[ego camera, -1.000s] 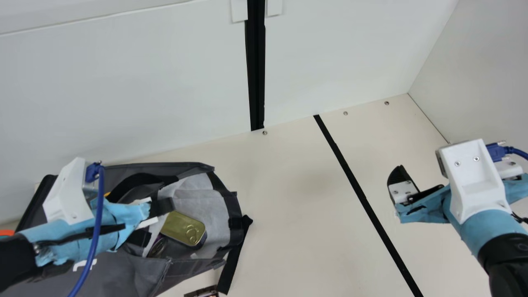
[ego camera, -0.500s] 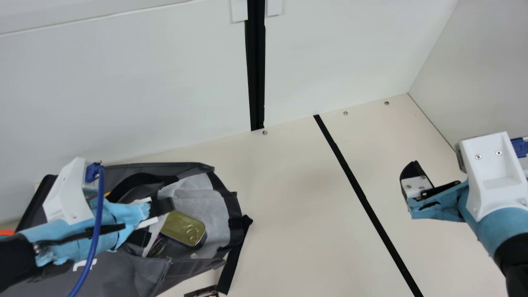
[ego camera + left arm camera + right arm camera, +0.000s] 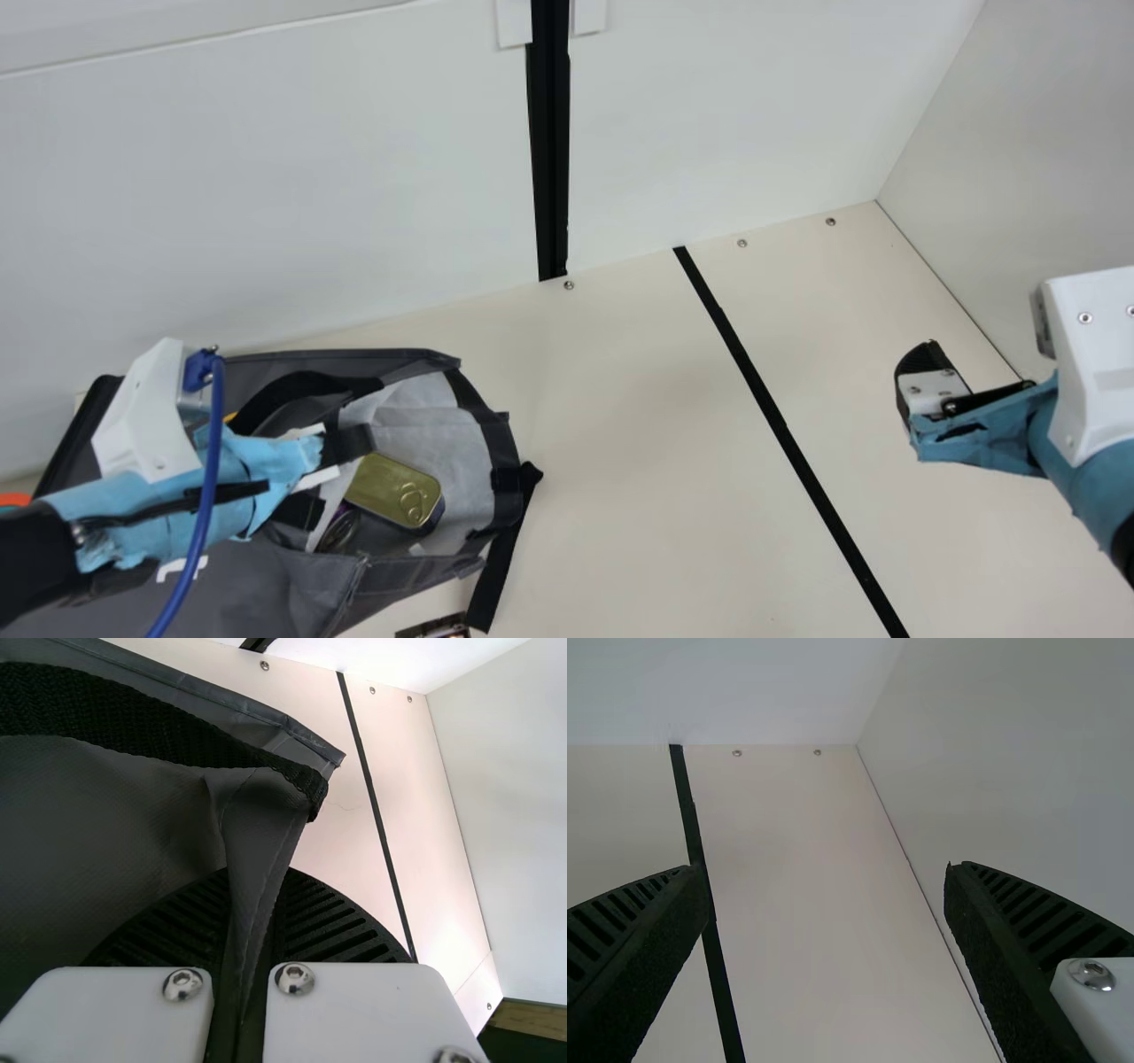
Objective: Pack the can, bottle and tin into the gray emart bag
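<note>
Gray cloth of the emart bag was clamped in a fold by the left pincer, probably to keep its mouth spread for packing. Just beyond that pincer, in the pale lining, lay the smooth, round-cornered gold tin, a darker, unidentifiable thing beside it. The right pincer, ribbed and empty, stood wide open above the cream table.
</note>
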Available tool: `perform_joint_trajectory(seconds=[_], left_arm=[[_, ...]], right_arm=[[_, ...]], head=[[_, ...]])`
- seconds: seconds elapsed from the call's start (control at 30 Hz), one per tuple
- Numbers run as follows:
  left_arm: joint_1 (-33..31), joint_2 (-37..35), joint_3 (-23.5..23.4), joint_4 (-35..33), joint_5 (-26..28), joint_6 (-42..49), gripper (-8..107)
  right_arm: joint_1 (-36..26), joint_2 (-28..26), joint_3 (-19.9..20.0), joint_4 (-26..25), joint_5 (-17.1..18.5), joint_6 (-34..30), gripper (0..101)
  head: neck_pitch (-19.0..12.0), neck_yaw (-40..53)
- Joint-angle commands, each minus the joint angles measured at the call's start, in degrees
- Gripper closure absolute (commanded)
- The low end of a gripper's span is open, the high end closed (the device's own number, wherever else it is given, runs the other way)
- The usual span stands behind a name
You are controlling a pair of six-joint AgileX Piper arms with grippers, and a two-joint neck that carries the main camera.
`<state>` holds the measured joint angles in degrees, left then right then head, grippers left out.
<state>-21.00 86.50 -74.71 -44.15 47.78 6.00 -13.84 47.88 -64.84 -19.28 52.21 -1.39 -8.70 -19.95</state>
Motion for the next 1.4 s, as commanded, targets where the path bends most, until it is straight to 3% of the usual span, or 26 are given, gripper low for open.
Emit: perform_joint_trajectory(seconds=[0.0,0.43,0.8,0.97,1.37], left_arm=[[0.0,0.0,0.0,0.0,0.0,0.0,89],[0.0,0.0,0.0,0.0,0.0,0.0,89],[0.0,0.0,0.0,0.0,0.0,0.0,89],[0.0,0.0,0.0,0.0,0.0,0.0,89],[0.0,0.0,0.0,0.0,0.0,0.0,89]], right_arm=[[0.1,0.1,-1.0,-0.2,1.7,0.1,10],[1.3,0.8,-6.7,-0.4,10.6,0.3,10],[1.8,0.8,-10.1,1.9,16.1,-0.3,10],[1.5,0.7,-11.2,3.1,17.7,-1.0,10],[-1.9,0.8,-11.2,7.3,17.7,-4.6,10]], head=[[-1.3,0.0],[-1.3,0.0],[-1.3,0.0],[-1.3,0.0],[-1.3,0.0]])
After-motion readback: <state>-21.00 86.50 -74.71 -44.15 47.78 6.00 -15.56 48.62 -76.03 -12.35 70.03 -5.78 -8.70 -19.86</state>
